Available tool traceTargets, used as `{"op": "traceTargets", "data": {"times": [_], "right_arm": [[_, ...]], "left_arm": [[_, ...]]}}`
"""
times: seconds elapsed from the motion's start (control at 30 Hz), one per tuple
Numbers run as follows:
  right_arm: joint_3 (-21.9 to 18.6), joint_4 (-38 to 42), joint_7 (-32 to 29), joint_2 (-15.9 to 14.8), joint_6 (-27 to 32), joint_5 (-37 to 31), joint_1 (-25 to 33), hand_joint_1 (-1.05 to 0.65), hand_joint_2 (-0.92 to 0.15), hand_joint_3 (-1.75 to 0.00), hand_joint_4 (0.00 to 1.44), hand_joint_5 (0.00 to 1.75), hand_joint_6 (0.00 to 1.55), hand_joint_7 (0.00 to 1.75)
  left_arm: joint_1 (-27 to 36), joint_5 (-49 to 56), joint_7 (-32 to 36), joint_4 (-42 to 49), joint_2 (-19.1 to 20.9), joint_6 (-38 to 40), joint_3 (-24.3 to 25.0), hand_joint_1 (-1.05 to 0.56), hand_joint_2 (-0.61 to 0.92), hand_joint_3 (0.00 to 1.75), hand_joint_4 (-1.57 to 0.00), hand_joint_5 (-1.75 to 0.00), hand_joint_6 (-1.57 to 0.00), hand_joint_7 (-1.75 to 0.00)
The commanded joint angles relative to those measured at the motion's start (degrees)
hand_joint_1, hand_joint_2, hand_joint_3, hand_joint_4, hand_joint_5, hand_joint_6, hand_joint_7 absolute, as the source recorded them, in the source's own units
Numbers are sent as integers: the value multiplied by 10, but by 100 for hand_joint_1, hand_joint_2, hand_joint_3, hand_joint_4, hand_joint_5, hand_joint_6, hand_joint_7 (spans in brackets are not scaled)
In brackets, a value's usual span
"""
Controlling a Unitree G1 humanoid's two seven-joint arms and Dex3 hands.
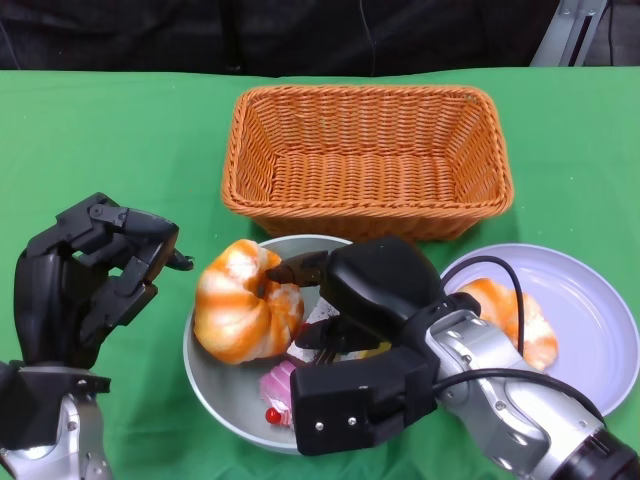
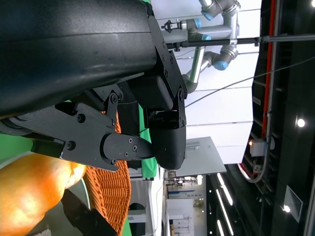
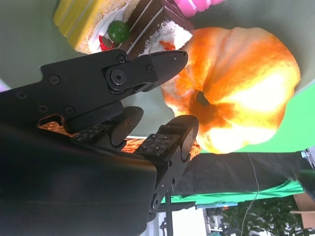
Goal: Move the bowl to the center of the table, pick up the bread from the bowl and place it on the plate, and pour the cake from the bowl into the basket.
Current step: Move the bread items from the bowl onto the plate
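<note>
A grey bowl (image 1: 200, 385) sits on the green cloth just in front of the basket (image 1: 365, 160). An orange-and-white ring of bread (image 1: 240, 300) leans on the bowl's left side. Pink and chocolate cake pieces (image 1: 278, 385) lie beside the bread, partly hidden under my right hand (image 1: 375, 300). That hand hovers over the bowl, fingers pointing at the bread. In the right wrist view the fingers (image 3: 167, 142) are apart just short of the bread (image 3: 236, 88), gripping nothing, with the cake (image 3: 123, 24) nearby. My left hand (image 1: 95, 270) is raised left of the bowl, holding nothing.
A lavender plate (image 1: 590, 300) at the right carries another orange bread (image 1: 515, 315). The wicker basket has nothing in it. The left wrist view shows my left hand (image 2: 123, 113), the basket's side (image 2: 110, 196) and the bread (image 2: 34, 196). Green cloth covers the table.
</note>
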Motion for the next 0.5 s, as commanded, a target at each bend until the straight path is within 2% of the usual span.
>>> {"op": "traceTargets", "data": {"times": [0.03,0.23,0.5], "right_arm": [[-7,-32,13,-12,12,-7,9,-70,-92,-3,66,0,61,0],[-11,-106,61,-24,35,-9,31,-71,-91,-1,60,0,53,0],[-9,-185,103,-35,44,-13,59,-74,-92,-1,59,0,52,0]], "left_arm": [[-7,2,2,9,9,-13,5,-15,92,30,-85,-128,-100,-81],[-6,7,12,4,9,-11,6,-15,92,31,-84,-129,-100,-82],[-10,14,22,10,15,-13,10,-15,92,32,-83,-131,-98,-84]]}}
